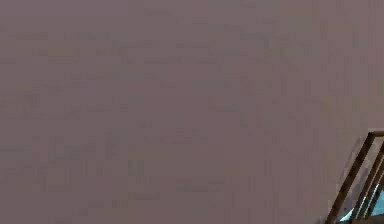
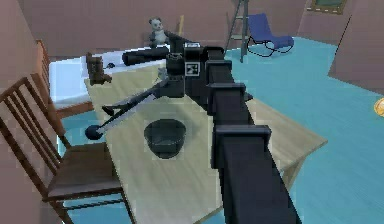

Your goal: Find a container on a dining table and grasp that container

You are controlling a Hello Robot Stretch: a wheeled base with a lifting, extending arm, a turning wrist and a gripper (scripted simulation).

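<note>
- plain mauve wall (image 1: pixel 150 100) straight ahead, with a dark railed wooden frame (image 1: pixel 362 180) in the forward view's bottom right corner
- light wooden dining table (image 2: pixel 150 185) – spread out beneath the claw (image 2: pixel 100 124)
- dark square arm (image 2: pixel 240 150) to the claw's right
- brown slatted wooden chair (image 2: pixel 40 135) just left of the claw's tips
- white bed (image 2: pixel 68 78) beyond the claw, blue lounge chair (image 2: pixel 268 38) well off to its right
- dark round bowl (image 2: pixel 165 138) – sitting on the table, near the claw, down-right of its tips
- claw itself: honestly can't tell if it's holding anything
</note>
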